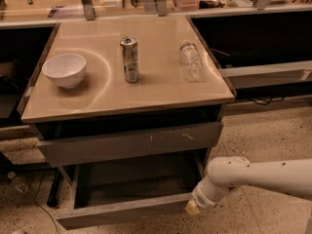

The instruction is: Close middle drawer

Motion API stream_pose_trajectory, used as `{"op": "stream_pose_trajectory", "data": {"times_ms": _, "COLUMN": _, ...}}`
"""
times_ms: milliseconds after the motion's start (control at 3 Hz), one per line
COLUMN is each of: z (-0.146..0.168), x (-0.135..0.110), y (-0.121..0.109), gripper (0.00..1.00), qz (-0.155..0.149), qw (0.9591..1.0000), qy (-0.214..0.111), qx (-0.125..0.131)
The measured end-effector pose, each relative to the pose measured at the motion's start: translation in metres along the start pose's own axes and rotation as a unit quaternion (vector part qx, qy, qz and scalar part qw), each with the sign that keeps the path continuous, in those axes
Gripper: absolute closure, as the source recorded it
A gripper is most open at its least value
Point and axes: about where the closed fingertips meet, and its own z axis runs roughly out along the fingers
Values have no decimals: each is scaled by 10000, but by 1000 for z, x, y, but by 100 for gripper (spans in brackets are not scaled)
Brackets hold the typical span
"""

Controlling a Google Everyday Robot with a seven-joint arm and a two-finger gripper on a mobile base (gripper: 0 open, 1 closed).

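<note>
Three things rest on the tan bench: a white bowl at 10 o'clock, a silver drinks can standing upright near 12 o'clock, and a clear plastic bottle lying on its side at 1 o'clock. They are apart from one another, with the can between the other two.

Under the bench top, a taller grey drawer front with white scuff marks sits slightly out from the cabinet. Below it, at 6 o'clock, the middle drawer is pulled well out. Its dark bare interior is open to view, and its plain grey front lies toward the bottom edge.

A white arm reaches in from 4 o'clock. The tool at its end has a yellowish tip and sits at 5 o'clock, by the right end of the middle drawer's front. Whether it touches the front cannot be told, but the tool is closed. Nothing is seen in its hold.
</note>
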Motion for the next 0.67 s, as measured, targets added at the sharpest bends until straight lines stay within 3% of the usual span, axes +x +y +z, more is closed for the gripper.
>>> {"op": "stream_pose_trajectory", "data": {"times_ms": 667, "z": -9, "x": -13, "y": -3, "gripper": 100, "qz": -81, "qw": 9999, "qy": -74, "qx": 114}}
